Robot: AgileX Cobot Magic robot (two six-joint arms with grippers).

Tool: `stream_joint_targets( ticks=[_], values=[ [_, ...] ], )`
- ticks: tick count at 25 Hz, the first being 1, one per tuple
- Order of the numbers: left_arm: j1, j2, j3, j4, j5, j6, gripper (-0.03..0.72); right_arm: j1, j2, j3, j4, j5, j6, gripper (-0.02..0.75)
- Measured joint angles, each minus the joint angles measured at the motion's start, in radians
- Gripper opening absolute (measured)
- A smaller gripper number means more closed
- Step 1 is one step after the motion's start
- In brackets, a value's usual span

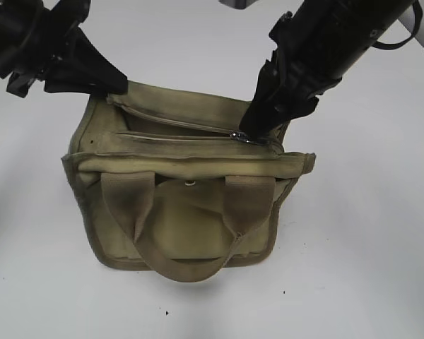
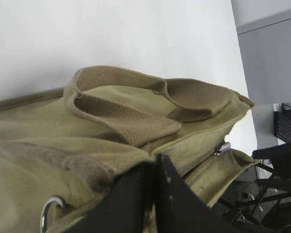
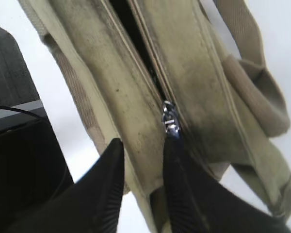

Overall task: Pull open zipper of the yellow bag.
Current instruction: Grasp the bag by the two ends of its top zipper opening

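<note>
The yellow bag point(image 1: 184, 219) stands upright mid-table, its top facing up. Its zipper point(image 1: 184, 135) gapes from the left end up to the silver pull tab point(image 1: 241, 137) near the right end. My left gripper point(image 1: 119, 87) is shut on the bag's top left corner; in the left wrist view the gripper point(image 2: 154, 164) pinches the canvas point(image 2: 39, 131). My right gripper point(image 1: 253, 131) stands at the pull tab. In the right wrist view this gripper point(image 3: 144, 143) is open, the pull tab point(image 3: 169, 119) just off its right fingertip point(image 3: 172, 145) and bag cloth point(image 3: 194, 73) behind the gap.
The white table point(image 1: 367, 212) surrounds the bag. One looped webbing handle hangs down the near face, with a small snap stud point(image 1: 190, 183) between its ends. A metal ring point(image 2: 48, 208) sits on the bag's side. Dark equipment point(image 2: 281, 160) lies beyond the table edge.
</note>
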Motion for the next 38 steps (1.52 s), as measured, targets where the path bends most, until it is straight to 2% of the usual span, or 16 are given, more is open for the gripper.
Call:
stream_joint_targets(
  ticks=[7,20,23,26,28,32,38],
  values=[
    [0.0,0.0,-0.001,-0.008,0.012,0.0,0.023,0.005,0.004,0.0,0.002,-0.057,-0.113,0.24],
    [0.0,0.0,-0.001,-0.032,0.046,0.0,0.022,0.005,0.141,0.0,-0.05,-0.052,-0.124,0.236],
    [0.0,0.0,-0.001,-0.036,0.056,0.0,0.022,0.005,0.159,0.0,-0.051,-0.051,-0.122,0.173],
    [0.0,0.0,-0.001,-0.038,0.063,0.0,0.022,0.005,0.165,0.0,-0.051,-0.035,-0.122,0.048],
    [0.0,0.0,-0.001,-0.038,0.066,0.0,0.022,0.005,0.165,0.0,-0.05,-0.027,-0.121,0.002],
    [0.0,0.0,-0.001,-0.038,0.068,0.0,0.022,0.005,0.165,0.0,-0.062,-0.015,-0.083,0.002],
    [-0.003,0.0,-0.001,-0.046,0.074,0.0,0.022,-0.026,0.165,-0.001,-0.129,0.036,0.086,0.002]
  ],
)
